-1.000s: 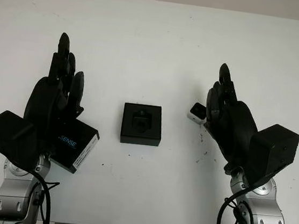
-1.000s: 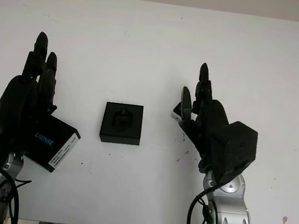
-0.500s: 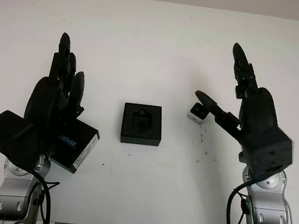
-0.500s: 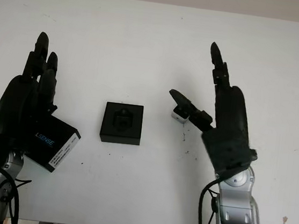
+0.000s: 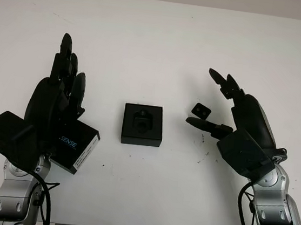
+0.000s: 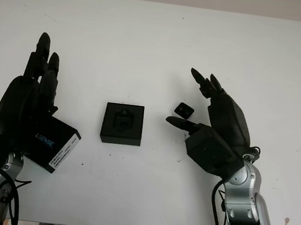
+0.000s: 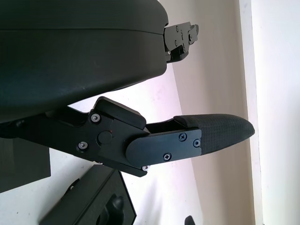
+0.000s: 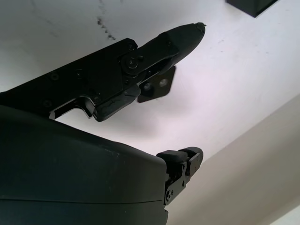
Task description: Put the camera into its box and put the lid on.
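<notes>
Spanning the scene, white table. Left hand at left, holding nothing, above lid. Right hand empty, cupped around camera, not touching. Box lies centre, uncovered.

Box mid-table; lid left under left hand; camera right, beside right hand.

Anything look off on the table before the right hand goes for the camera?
The camera lies loose on the table, turned at an angle, inside the open right hand. The box sits square and open; its lid lies askew, partly under the open left hand. Nothing looks damaged.
</notes>
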Robot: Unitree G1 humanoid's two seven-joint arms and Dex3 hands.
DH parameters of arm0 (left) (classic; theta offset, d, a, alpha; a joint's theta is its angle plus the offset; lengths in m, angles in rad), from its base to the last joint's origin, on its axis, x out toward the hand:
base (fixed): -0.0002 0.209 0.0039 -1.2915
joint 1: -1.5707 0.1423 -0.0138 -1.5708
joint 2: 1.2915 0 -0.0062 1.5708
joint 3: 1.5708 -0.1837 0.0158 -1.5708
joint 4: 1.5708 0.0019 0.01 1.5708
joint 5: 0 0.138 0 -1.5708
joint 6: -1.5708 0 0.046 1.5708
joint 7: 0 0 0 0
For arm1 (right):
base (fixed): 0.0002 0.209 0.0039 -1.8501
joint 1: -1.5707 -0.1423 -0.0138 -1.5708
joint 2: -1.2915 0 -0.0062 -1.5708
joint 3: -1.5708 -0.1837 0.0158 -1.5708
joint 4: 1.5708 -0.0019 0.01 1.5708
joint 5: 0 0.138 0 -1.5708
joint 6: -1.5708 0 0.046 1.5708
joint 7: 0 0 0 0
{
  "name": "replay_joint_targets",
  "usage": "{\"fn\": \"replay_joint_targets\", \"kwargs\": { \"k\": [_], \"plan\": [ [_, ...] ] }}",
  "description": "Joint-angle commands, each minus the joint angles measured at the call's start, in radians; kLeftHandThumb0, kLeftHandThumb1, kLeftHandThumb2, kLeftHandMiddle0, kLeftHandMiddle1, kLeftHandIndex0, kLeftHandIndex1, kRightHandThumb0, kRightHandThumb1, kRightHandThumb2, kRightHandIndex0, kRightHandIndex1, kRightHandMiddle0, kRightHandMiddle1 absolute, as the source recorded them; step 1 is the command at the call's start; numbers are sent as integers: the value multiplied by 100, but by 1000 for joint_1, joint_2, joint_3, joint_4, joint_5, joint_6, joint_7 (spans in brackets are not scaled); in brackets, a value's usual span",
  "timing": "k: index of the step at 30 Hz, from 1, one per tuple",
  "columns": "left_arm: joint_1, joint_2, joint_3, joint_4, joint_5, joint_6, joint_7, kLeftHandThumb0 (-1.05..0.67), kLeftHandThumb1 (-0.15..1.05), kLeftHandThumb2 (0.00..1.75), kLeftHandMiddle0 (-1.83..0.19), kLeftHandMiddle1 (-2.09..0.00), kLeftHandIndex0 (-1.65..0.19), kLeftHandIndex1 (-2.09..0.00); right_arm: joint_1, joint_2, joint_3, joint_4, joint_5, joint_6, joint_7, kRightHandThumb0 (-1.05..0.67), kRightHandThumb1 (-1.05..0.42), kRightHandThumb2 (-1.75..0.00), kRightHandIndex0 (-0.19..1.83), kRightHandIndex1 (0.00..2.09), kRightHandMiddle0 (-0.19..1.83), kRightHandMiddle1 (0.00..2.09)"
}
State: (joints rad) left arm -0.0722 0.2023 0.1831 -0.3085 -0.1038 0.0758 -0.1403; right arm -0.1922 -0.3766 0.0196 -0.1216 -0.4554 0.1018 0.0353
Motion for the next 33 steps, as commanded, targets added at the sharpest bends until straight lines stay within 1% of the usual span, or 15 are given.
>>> {"fn": "replay_joint_targets", "kwargs": {
  "k": [1, 4, 9, 12, 15, 18, 22, 27, 30, 33],
  "plan": [
    [4, 9, 6, -1, 2, -11, 1, -85, 105, 61, 19, 0, 19, 0, 8, -8, 7, 24, -12, -24, -18, -78, -82, -5, 4, 6, 33, 11],
    [3, 12, 9, 2, -2, -12, -4, -86, 105, 60, 19, 0, 19, 0, 13, -10, 10, 19, -21, -17, -17, -77, -82, -5, 4, 6, 40, 14],
    [2, 11, 14, 2, -9, -6, -6, -85, 105, 59, 19, 0, 19, 0, 5, -82, 28, -31, -112, -33, 15, -74, -82, -5, 6, 6, 46, 15],
    [3, 14, 14, 2, -8, -7, -8, -86, 105, 59, 19, 0, 19, 0, -4, -127, 36, -79, -168, -29, 52, -76, -84, -6, 6, 6, 47, 16],
    [0, 13, 12, 5, -5, -4, -4, -86, 105, 59, 19, 0, 19, 0, -27, -173, 44, -134, -241, -29, 88, -81, -85, -6, 14, 10, 54, 20],
    [-4, 12, 7, 4, -6, 1, -1, -86, 105, 58, 19, 0, 19, 0, -57, -193, 62, -168, -319, -7, 124, -85, -85, -6, 20, 11, 60, 25],
    [-8, 13, 1, 12, -1, -10, -3, -86, 105, 58, 19, 0, 19, 0, -78, -193, 79, -183, -371, 9, 169, -86, -85, -5, 23, 12, 62, 28],
    [-15, 12, 1, 8, -6, 5, 2, -87, 105, 58, 19, 0, 19, 0, -85, -191, 113, -194, -446, 26, 223, -87, -89, -7, 23, 10, 58, 26],
    [-19, 9, 1, 4, -9, 19, 8, -88, 105, 57, 19, 0, 19, 0, -83, -168, 150, -196, -524, 58, 235, -89, -94, -8, 23, 9, 56, 25],
    [-24, 6, -2, 8, -7, 19, 11, -88, 105, 57, 19, 0, 19, 0, -88, -115, 188, -197, -615, 123, 231, -92, -101, -9, 24, 9, 54, 24]
  ]
}}
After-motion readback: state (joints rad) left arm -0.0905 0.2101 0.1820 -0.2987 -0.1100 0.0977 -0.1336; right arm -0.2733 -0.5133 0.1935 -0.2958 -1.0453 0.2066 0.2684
